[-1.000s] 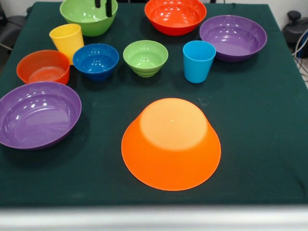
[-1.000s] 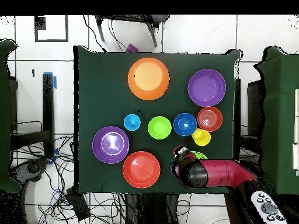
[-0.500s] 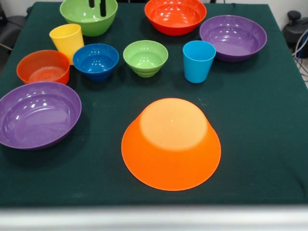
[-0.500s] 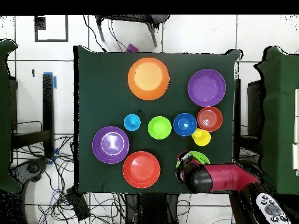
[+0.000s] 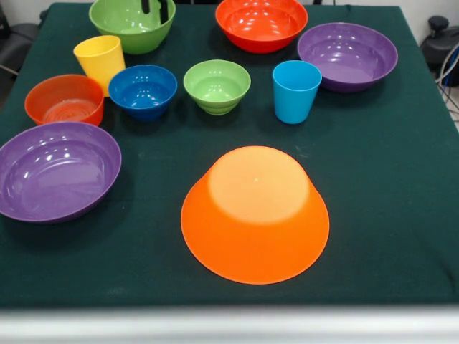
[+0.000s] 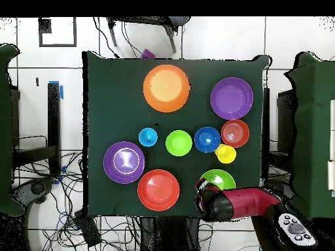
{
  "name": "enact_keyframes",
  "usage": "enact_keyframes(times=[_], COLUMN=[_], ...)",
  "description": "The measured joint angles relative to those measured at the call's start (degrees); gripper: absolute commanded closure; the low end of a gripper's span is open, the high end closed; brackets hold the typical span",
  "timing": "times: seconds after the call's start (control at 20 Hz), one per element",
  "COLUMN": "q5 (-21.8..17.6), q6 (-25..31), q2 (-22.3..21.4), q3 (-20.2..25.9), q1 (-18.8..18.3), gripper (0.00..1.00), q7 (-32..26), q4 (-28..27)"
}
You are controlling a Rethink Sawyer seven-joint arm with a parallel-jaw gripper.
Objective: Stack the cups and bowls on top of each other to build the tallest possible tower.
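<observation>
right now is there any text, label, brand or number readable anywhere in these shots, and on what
None can be read.
The bowls, such as the upturned orange bowl, and the cups, yellow and light blue, are plain, with no print.
The green tablecloth bears no marks.
The panel on the robot arm has buttons, but any markings are too small to read.

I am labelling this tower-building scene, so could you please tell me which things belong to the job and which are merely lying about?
Belonging to the job:
- upturned orange bowl
- two purple bowls
- two green bowls
- two red-orange bowls
- dark blue bowl
- yellow cup
- light blue cup

Lying about:
- cables on the floor
</observation>
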Motion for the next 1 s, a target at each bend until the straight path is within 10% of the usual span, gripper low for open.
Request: enact_keyframes(times=[1.0], q5=[-4.6], q6=[-8.2], q2=[8.4], q3=[-5.6], q1=[0.4], gripper=[0.00], q7=[0.0], q4=[0.3])
